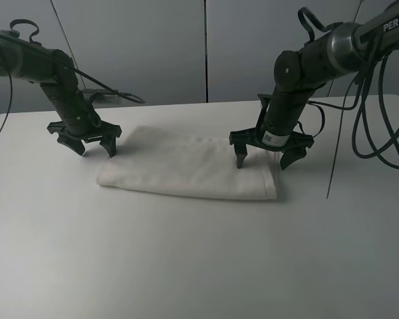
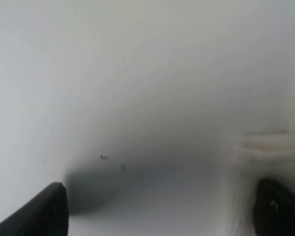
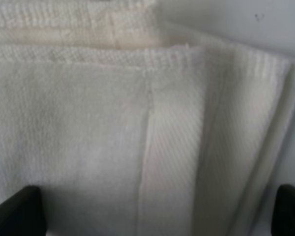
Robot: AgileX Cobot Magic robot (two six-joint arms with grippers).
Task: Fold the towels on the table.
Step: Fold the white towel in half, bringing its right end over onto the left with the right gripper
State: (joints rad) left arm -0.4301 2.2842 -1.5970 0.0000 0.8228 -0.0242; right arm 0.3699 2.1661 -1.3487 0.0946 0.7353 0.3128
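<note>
The right end effector, black, has its two fingers spread wide and holds nothing. It is poised over the right end of the towel, fingertips close to the cloth. The left end effector, equally wide and holding nothing, stands at the towel's far left corner. White letters "PER" show on the right arm. The towel is white terry, folded in layers into a long rectangle, with a ribbed woven band. It lies mid-tabletop, on a smooth white surface.

Towel on the table; left gripper beside it, right gripper above it.
</note>
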